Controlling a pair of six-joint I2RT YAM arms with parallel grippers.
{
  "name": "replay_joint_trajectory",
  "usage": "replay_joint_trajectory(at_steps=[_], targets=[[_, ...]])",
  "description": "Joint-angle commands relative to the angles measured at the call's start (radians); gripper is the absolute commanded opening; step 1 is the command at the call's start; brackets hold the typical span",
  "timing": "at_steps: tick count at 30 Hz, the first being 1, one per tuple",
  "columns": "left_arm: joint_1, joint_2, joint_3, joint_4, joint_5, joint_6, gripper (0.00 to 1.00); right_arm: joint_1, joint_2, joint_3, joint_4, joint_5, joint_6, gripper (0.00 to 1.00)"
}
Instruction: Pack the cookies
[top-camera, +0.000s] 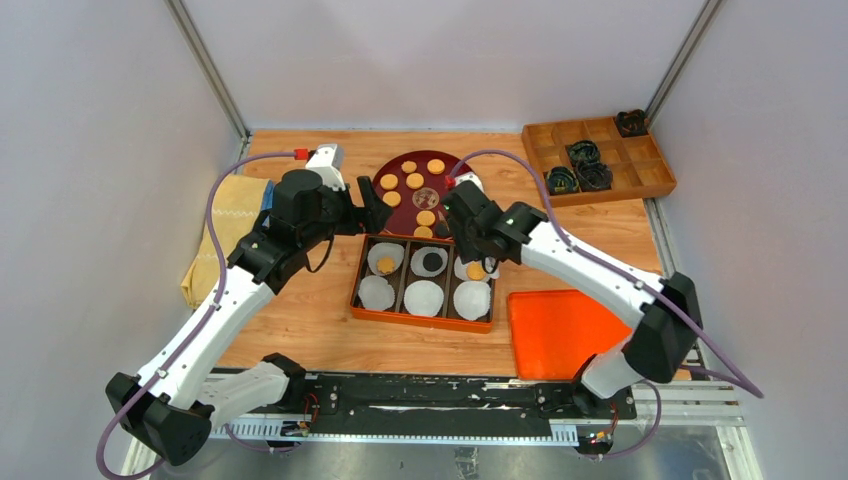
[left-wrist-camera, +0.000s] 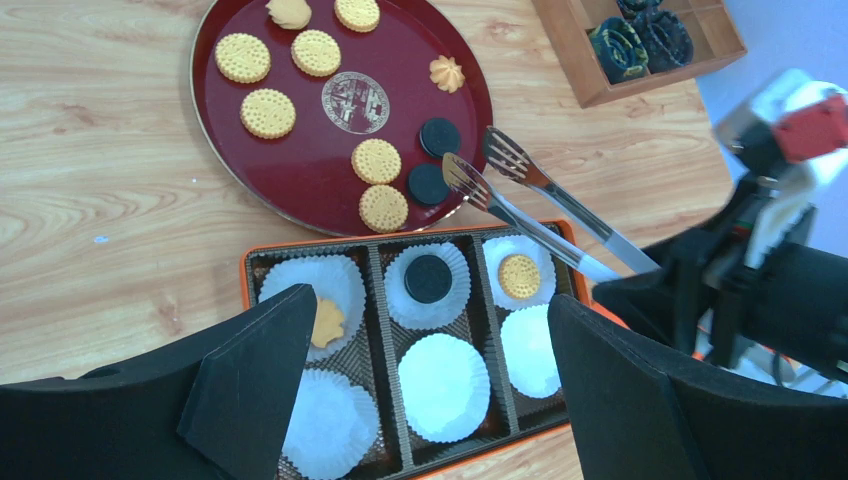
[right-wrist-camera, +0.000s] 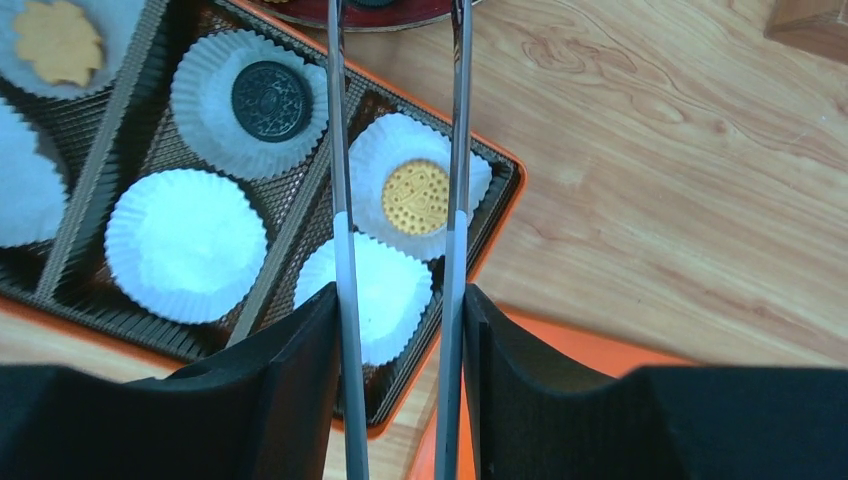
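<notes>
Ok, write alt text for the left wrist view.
A box of six paper cups shows between the fingers of the open left gripper: the far three hold cookies, the near three are empty. Beyond it, a red tray carries more, and tongs reach in from the right, tips beside two black cookies.

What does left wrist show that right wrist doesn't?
Left wrist only: the round dark-red tray with its loose cookies (right wrist catches just a sliver), the metal tongs' forked tips, the wooden divided box. Right wrist only: the fingers of the right gripper pressed against the tongs' arms. Both: the orange-rimmed packing box of white fluted paper cups, one holding a round black cookie, one a tan dotted cookie.
</notes>
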Motion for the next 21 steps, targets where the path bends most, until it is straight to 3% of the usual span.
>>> replay_joint_trajectory(at_steps=[1, 9, 21], targets=[[0.006, -0.01, 0.001, -0.018, -0.033, 0.037, 0.93, -0.03, 0.071, 0.073, 0.034, 0.066, -0.06, 0.49], [0.006, -0.009, 0.002, -0.017, -0.058, 0.05, 0.93, -0.116, 0.173, 0.115, 0.056, 0.011, -0.083, 0.49], [0.006, 0.003, 0.01, -0.021, -0.064, 0.059, 0.93, -0.15, 0.259, 0.142, 0.065, -0.082, -0.068, 0.51]])
